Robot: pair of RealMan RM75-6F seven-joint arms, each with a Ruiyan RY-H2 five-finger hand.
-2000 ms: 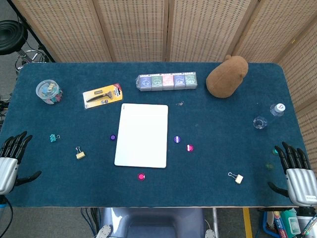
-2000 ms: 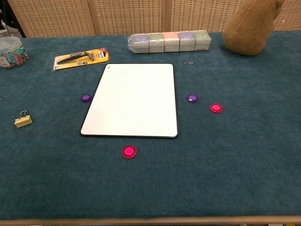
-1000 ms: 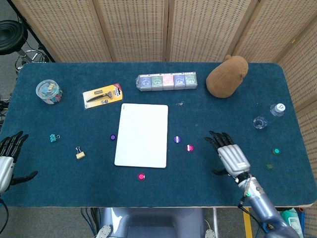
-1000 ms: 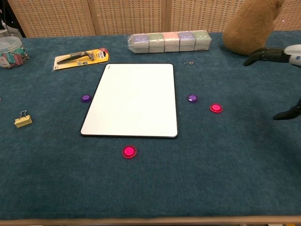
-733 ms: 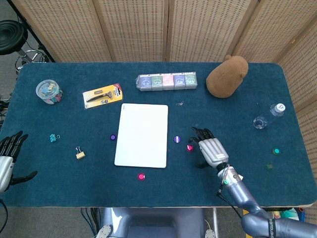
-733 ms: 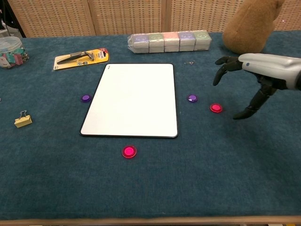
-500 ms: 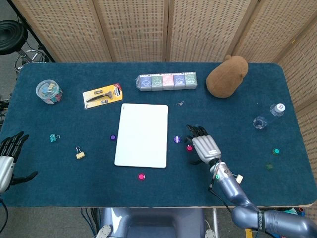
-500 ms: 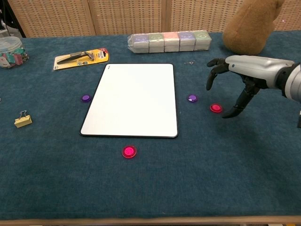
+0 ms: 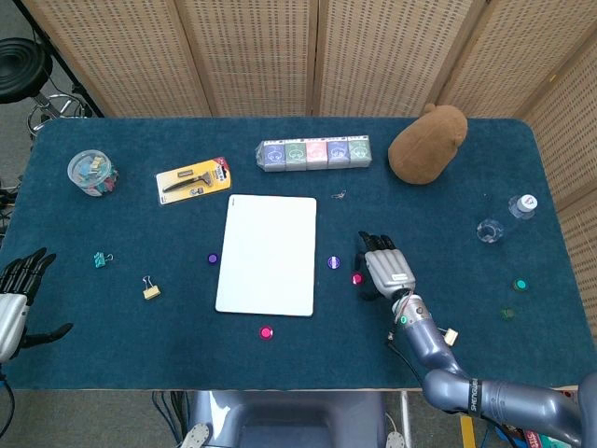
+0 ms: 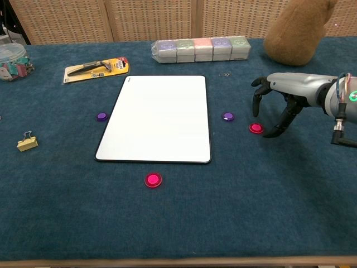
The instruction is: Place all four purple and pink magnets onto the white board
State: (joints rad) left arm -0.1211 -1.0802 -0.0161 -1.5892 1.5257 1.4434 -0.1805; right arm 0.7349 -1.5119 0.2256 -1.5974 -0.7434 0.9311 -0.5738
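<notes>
The right hand [image 10: 277,97] is seen with fingers spread and curved downward over the pink magnet [image 10: 256,128] right of the white board [image 10: 159,117], nothing being held. The other three magnets are seen around the board on the surface. The left hand [image 9: 17,299] is held open, empty.

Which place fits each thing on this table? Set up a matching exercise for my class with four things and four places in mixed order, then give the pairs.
Things
1. right hand
2. purple magnet
3. pink magnet
4. brown plush toy

Places
A. left of the white board
B. far right corner of the table
C. over the pink magnet right of the board
D. on the cloth in front of the board's near edge

Pairs: 1-C, 2-A, 3-D, 4-B
</notes>
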